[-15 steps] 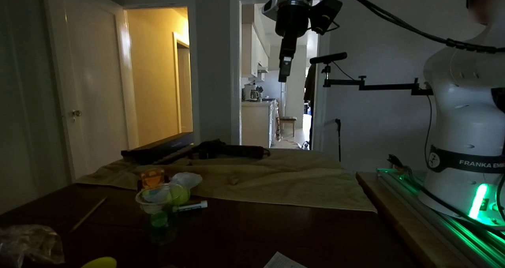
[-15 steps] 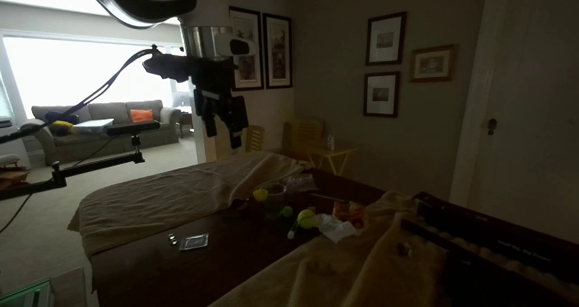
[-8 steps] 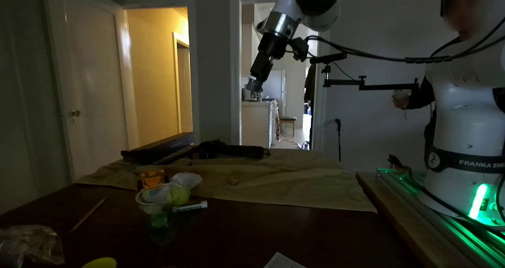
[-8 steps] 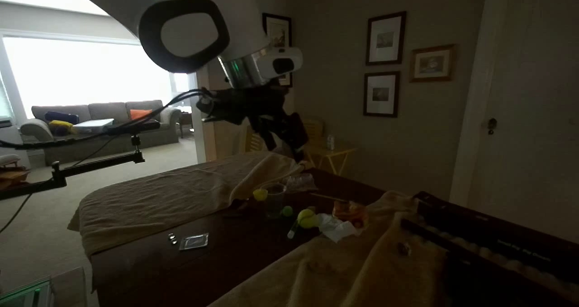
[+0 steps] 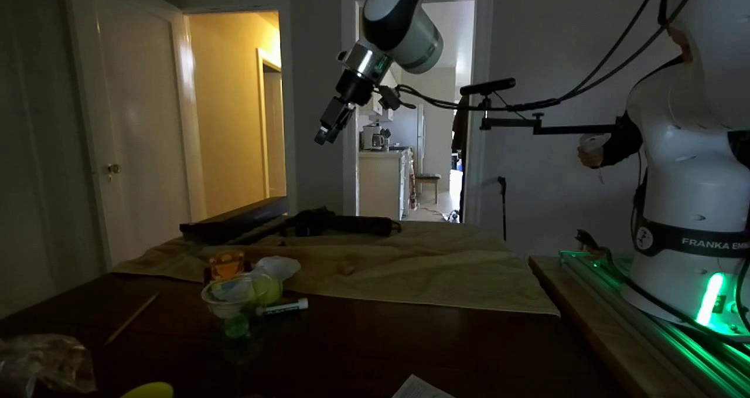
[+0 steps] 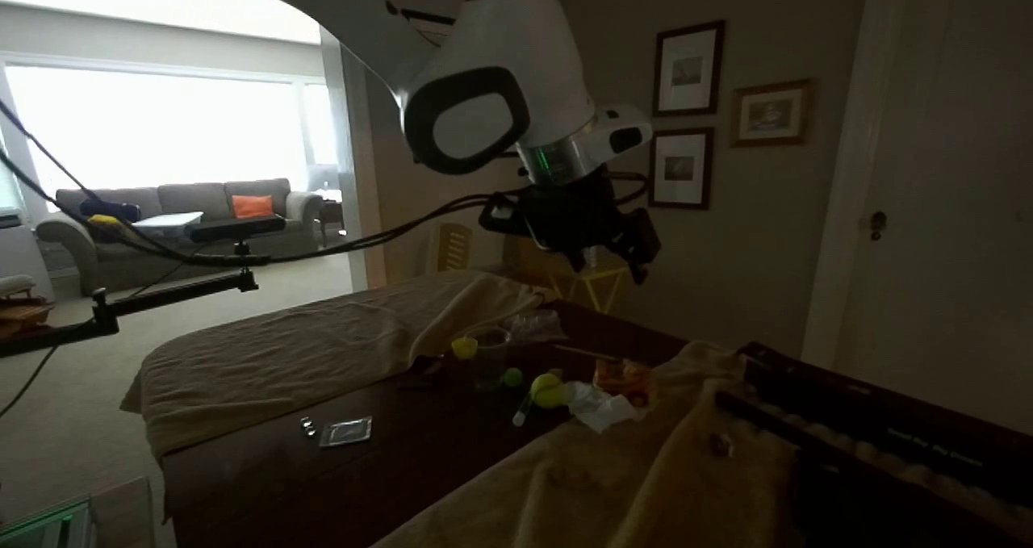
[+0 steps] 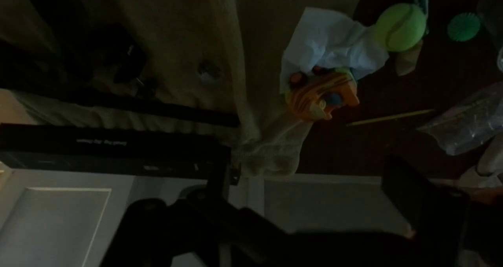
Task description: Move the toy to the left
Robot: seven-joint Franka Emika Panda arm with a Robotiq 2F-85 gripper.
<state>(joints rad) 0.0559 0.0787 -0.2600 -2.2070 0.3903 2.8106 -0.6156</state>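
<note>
The toy (image 7: 324, 96) is orange with darker stripes, a blue patch and a pale patch. In the wrist view it lies at the cloth's edge against a crumpled white tissue. It shows in both exterior views, behind the clear cup (image 5: 225, 310) and beside the tissue (image 6: 601, 407). My gripper (image 7: 308, 164) is open, its two dark fingers wide apart with nothing between them. In both exterior views the gripper (image 5: 326, 136) (image 6: 609, 267) hangs tilted in the air, well above the table and apart from the toy.
A tennis ball (image 7: 401, 27), a green spiky ball (image 7: 463, 27), a marker (image 5: 287, 306) and a thin stick (image 7: 389, 118) lie near the toy. A plastic bag (image 7: 471, 117) is beyond the stick. A long dark box (image 6: 888, 419) lies on the tan cloth (image 6: 565, 483).
The arm has swung across and tilted, leftward in an exterior view and rightward in an exterior view, bringing the gripper nearer the toy's side of the table. The toy has not moved.
</note>
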